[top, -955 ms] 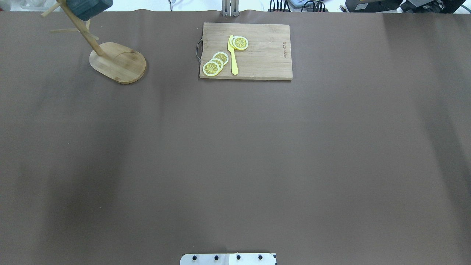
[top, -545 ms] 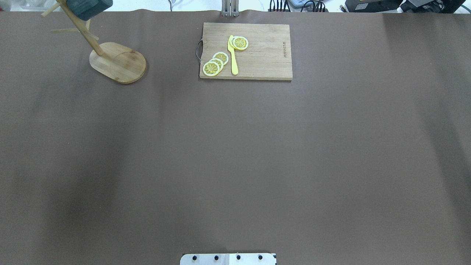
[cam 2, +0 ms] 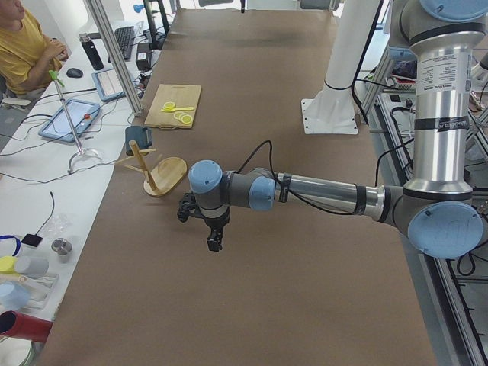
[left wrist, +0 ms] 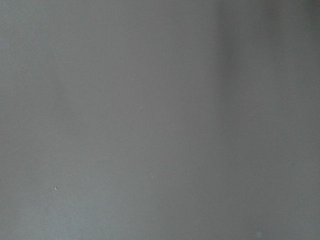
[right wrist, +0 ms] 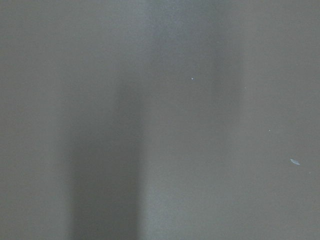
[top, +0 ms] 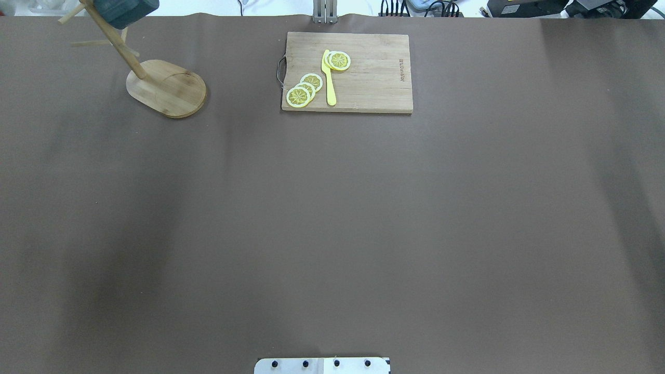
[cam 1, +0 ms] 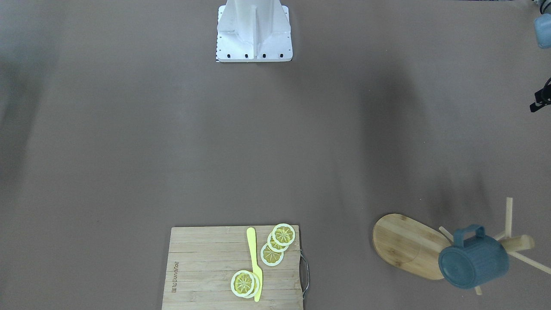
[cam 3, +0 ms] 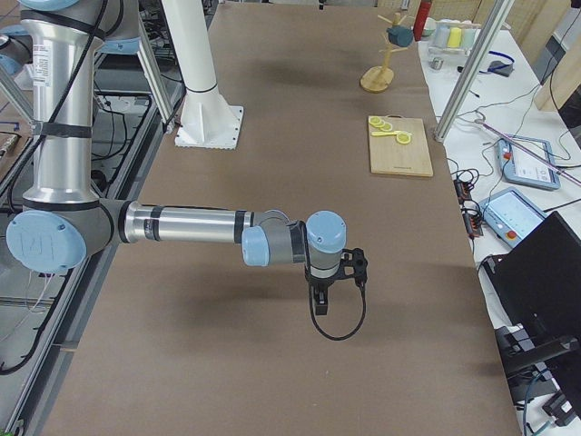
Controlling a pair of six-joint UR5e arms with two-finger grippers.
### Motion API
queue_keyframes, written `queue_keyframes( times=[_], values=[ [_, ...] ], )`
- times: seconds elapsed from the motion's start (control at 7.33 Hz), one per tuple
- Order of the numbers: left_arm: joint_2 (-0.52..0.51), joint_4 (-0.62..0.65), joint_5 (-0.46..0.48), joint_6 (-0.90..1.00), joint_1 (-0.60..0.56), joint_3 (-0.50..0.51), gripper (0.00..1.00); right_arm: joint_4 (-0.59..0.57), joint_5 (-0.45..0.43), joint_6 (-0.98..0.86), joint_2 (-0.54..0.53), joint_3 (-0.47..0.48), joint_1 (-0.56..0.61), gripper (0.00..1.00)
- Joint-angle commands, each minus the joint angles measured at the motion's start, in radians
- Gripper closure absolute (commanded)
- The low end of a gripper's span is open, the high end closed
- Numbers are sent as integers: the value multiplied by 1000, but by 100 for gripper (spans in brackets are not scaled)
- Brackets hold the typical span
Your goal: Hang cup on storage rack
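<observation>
The dark slate-blue cup [cam 1: 473, 258] hangs tilted on a peg of the wooden storage rack [cam 1: 404, 245], its base facing the front camera. In the overhead view the cup [top: 127, 10] is at the top left corner, above the rack's oval base [top: 166, 88]. No gripper touches it. My left gripper [cam 2: 213, 242] shows only in the left side view, pointing down over bare table, short of the rack [cam 2: 164, 175]; it is open. My right gripper [cam 3: 318, 304] shows only in the right side view, far from the cup [cam 3: 398, 34]; it is open. Both wrist views show only the brown table cover.
A rectangular bamboo cutting board [top: 363, 83] with lemon slices [top: 304, 89] and a yellow knife [top: 328, 78] lies at the far middle. The robot's white base [cam 1: 254, 30] stands at the near edge. A person [cam 2: 27, 53] sits beyond the far side.
</observation>
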Motion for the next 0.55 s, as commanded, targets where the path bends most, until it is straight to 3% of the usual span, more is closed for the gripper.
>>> queue_keyframes(
  times=[0.0, 0.41],
  values=[
    [-4, -75, 1, -2, 0, 32, 2, -6, 25, 1, 1, -2, -28, 0],
    [-2, -108, -2, -2, 0, 68, 2, 8, 28, -42, 9, 1, -112, 0]
  ],
)
